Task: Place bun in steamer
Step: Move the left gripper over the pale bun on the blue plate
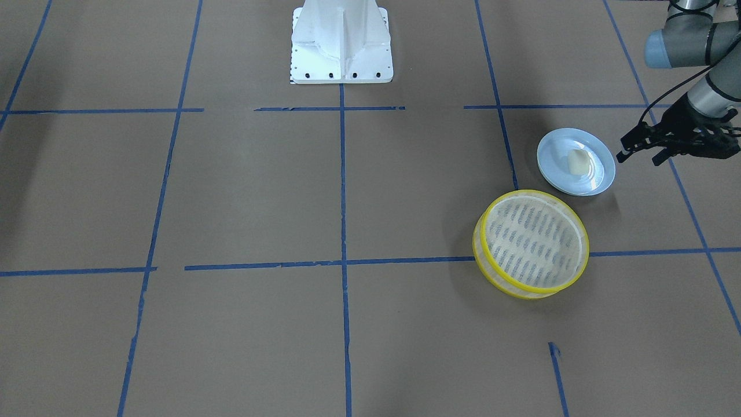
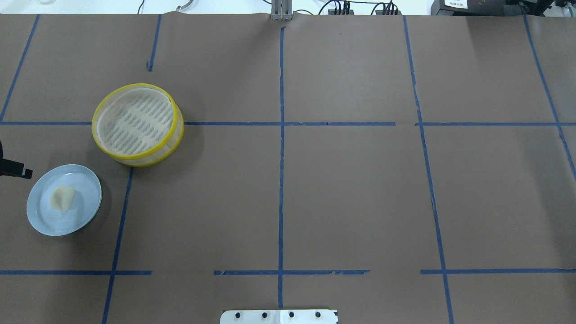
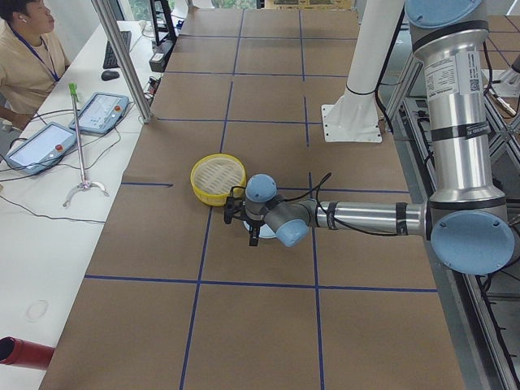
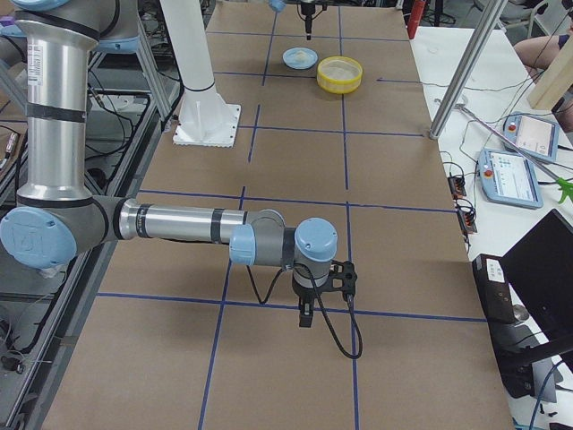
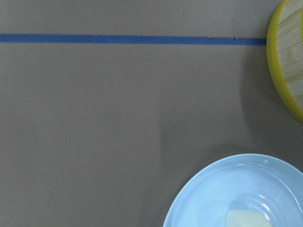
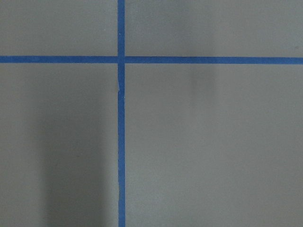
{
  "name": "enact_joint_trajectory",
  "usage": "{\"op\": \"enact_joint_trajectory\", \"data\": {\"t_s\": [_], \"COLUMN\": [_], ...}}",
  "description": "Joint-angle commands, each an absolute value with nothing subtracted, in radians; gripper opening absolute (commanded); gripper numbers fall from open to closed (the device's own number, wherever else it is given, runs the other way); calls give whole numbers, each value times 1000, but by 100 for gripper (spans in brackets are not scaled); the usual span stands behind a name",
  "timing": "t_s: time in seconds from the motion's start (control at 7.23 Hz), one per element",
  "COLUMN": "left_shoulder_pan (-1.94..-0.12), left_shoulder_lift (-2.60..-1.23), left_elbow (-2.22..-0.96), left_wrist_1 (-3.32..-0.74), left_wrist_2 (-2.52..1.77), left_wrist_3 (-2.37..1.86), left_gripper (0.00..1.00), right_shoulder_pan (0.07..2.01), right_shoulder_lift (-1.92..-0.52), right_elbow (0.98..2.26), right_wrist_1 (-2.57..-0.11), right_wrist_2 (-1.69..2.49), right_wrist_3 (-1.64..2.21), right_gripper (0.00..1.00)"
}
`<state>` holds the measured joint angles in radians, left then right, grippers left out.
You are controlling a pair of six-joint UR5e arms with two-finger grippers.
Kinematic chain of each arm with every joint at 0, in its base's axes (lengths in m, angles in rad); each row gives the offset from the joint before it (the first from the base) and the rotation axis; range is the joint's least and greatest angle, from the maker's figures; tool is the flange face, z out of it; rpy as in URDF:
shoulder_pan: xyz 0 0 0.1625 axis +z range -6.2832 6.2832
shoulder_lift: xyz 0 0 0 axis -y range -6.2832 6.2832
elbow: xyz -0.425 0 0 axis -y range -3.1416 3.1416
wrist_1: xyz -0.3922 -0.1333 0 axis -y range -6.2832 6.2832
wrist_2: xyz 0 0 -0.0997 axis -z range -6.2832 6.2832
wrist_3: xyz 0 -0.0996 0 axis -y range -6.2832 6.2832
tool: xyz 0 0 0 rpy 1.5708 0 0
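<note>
Your small, cream-white, soft-looking bun [image 1: 577, 162] sits near the middle of the glossy pale blue round plate [image 1: 599, 174], on the left side of the brown paper-covered counter [image 2: 351, 189]. The round shallow steamer [image 1: 535, 240], with yellow rims and a whitish slotted base, stands just beside the plate, farther from the robot's base, and has nothing in it.

The relation your next move turns on is that the left gripper [image 1: 638, 157] hangs above the counter just outside the plate's outer edge, so the bun lies inward from it, towards the robot's right. The left wrist view agrees, with the plate cut off at the bottom right and only a sliver of the bun at the lower edge. You would need to bring the gripper across over the plate before coming down.

The left gripper's fingers look spread and hold nothing. The bun looks slightly longer along the line running away from the robot, though it is small in view, so check this before you square the fingers across its short side.

The right gripper [image 4: 304, 309] hovers over blue tape lines [image 6: 120, 142] well apart at the other end of the counter, and it is spread. The left arm is clearly the nearer one
</note>
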<state>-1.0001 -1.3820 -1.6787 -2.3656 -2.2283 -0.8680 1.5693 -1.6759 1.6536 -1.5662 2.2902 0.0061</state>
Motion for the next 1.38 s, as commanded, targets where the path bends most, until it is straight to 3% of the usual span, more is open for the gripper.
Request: {"op": "enact_joint_trajectory", "data": {"t_s": [0.0, 0.28, 0.83, 1.11, 1.24], "left_shoulder_pan": [-911, -787, -736, -727, -727], "left_shoulder_lift": [-1384, -1384, -1387, -1385, -1385], "left_elbow": [-1730, -1732, -1738, -1738, -1741], "left_wrist_1": [-2361, -2361, -2361, -2361, -2361], "left_wrist_2": [-2177, -2081, -2046, -1984, -1983], "left_wrist_3": [-991, -1048, -1039, -1034, -1032], "left_gripper": [100, 100, 98, 90, 78], "right_shoulder_pan": [1569, 1569, 1569, 1569, 1569], "right_shoulder_lift": [-1675, -1675, -1675, -1675, -1675], "right_elbow": [1654, 1654, 1654, 1654, 1654], "right_wrist_1": [-1566, -1566, -1566, -1566, -1566], "right_wrist_2": [2290, 2290, 2290, 2290, 2290], "right_wrist_3": [6, 6, 6, 6, 6], "right_gripper": [100, 100, 100, 100, 100]}}
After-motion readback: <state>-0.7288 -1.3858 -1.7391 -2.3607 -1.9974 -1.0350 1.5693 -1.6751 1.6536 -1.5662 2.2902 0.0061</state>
